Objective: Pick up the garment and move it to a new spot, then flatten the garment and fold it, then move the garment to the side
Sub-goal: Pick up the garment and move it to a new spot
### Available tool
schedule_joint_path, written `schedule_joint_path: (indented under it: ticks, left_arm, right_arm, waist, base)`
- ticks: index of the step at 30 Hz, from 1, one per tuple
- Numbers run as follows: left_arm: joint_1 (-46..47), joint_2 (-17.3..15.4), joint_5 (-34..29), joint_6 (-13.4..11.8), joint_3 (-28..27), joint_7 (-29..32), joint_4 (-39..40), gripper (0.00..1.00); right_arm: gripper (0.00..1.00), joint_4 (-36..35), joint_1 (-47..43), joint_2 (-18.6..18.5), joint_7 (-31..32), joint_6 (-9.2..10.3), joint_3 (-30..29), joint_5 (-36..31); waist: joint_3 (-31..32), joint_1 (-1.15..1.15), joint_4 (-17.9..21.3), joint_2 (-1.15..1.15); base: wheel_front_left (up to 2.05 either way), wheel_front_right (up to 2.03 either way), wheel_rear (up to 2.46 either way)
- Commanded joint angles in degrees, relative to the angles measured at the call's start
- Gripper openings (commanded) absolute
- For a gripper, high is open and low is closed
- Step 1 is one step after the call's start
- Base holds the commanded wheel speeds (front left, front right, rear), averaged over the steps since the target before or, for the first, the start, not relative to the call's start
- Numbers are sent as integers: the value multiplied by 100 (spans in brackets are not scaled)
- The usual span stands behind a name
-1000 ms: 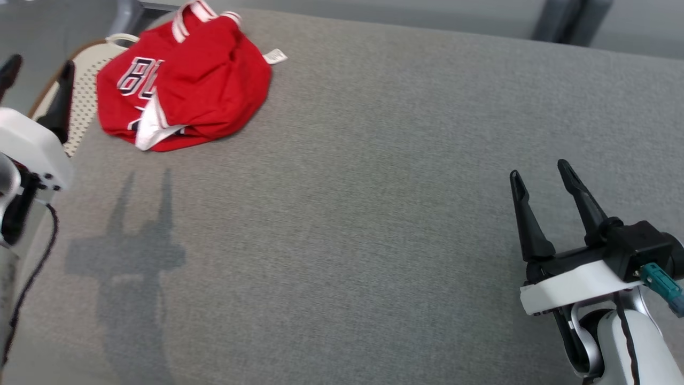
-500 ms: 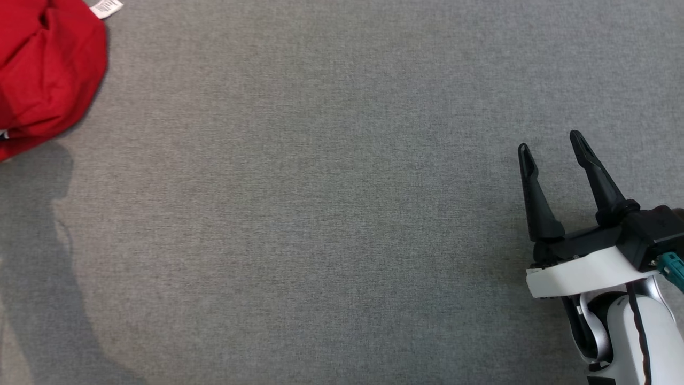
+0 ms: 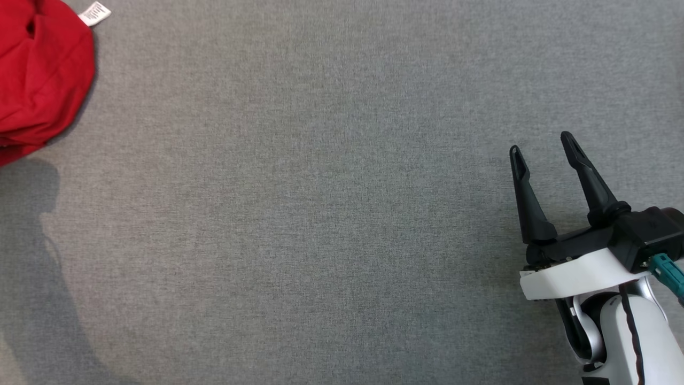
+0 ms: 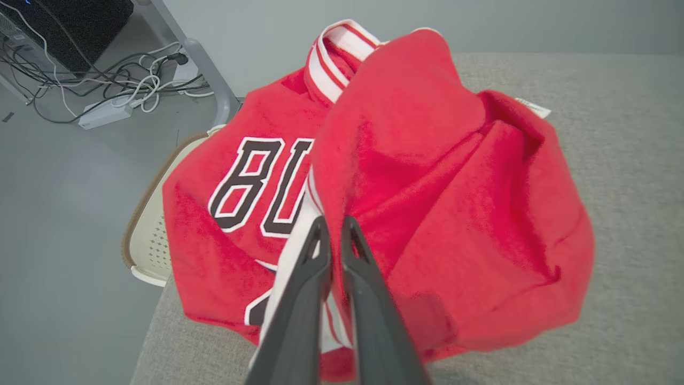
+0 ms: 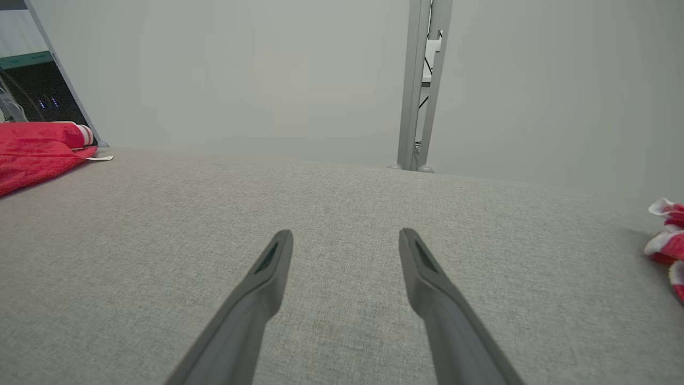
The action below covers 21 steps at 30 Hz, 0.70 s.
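The garment [image 4: 454, 214] is a crumpled red jersey with white trim and dark lettering, lying at the left end of the grey padded surface [image 3: 320, 214]. In the head view the garment [image 3: 37, 80] shows at the top left corner with its white label [image 3: 94, 13]. My left gripper [image 4: 334, 224] has its fingers drawn together, tips pinching the fold where red cloth meets the white trim. My right gripper [image 3: 541, 144] stands open over bare surface at the lower right, far from the garment. In the right wrist view my right gripper [image 5: 346, 235] holds nothing, and the garment [image 5: 32, 155] lies far left.
A cream perforated seat [image 4: 144, 246] sits under the garment's left edge, beyond the surface's edge. Cables and a power strip [image 4: 107, 107] lie on the floor by a metal leg [image 4: 208, 69]. Another red-and-white cloth [image 5: 668, 235] lies at the right. A metal post [image 5: 422, 80] stands behind.
The head camera has turned and dropped, so the garment now sits at that view's top left corner. My left gripper's fingers have closed together. The right gripper stays open.
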<state>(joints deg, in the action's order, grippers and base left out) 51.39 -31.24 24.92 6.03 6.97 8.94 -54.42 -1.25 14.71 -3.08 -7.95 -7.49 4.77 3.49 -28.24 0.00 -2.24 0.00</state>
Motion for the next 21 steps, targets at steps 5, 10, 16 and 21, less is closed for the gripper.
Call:
schedule_joint_path:
  ticks: [5, 10, 16, 21]
  left_arm:
    - [167, -96, -70, 70, 155, -210, -26, 0]
    - [307, -184, -147, 102, 348, -308, 124, 0]
    - [560, -143, -277, 138, 819, -262, 566, 0]
    - [769, 35, 2, 137, 1424, -179, 1228, 0]
  right_arm:
    - [100, 193, -21, -4, -153, -2, 23, 104]
    - [100, 387, -108, 4, -290, -2, -4, 185]
    - [100, 638, -266, 6, -440, -2, -48, 403]
    - [100, 816, -419, 4, -537, -2, -125, 544]
  waist:
    - [446, 0, 64, 0]
    - [830, 0, 170, 0]
    - [1393, 0, 313, 0]
    - [1863, 0, 483, 0]
  base:
    - [0, 0, 0]
    - [0, 0, 0]
    - [0, 0, 0]
    - [0, 0, 0]
